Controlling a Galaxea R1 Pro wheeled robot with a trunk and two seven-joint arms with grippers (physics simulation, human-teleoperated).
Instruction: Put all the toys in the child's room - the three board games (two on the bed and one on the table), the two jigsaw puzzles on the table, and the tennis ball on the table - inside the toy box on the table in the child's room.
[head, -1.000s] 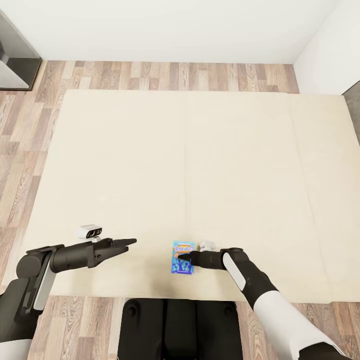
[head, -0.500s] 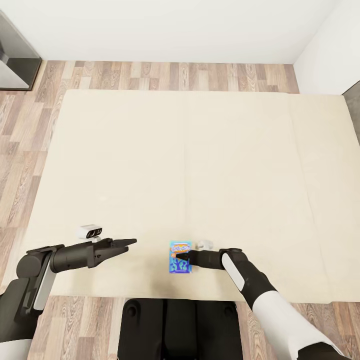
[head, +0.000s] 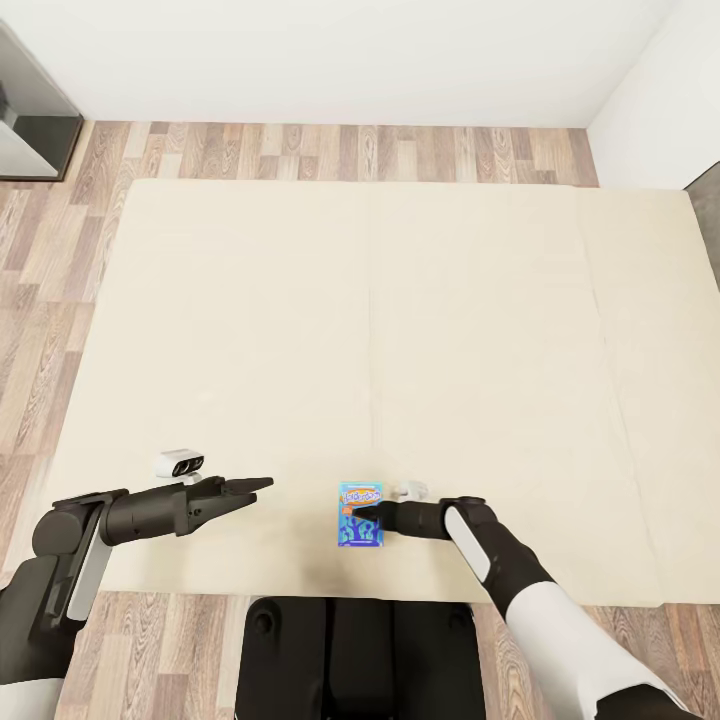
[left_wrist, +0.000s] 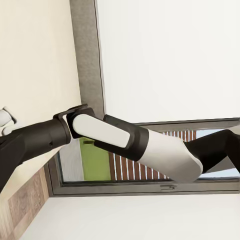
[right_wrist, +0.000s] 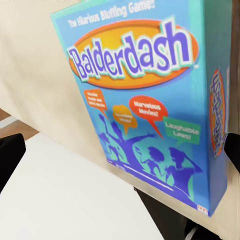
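Blue Balderdash board game (head: 361, 514) lies flat near the front edge of the cream bed (head: 400, 300). The right gripper (head: 362, 516) reaches over it, fingers spread to either side in the wrist view, contact unclear. The left gripper (head: 262, 485) hovers apart, fingers apart, empty.
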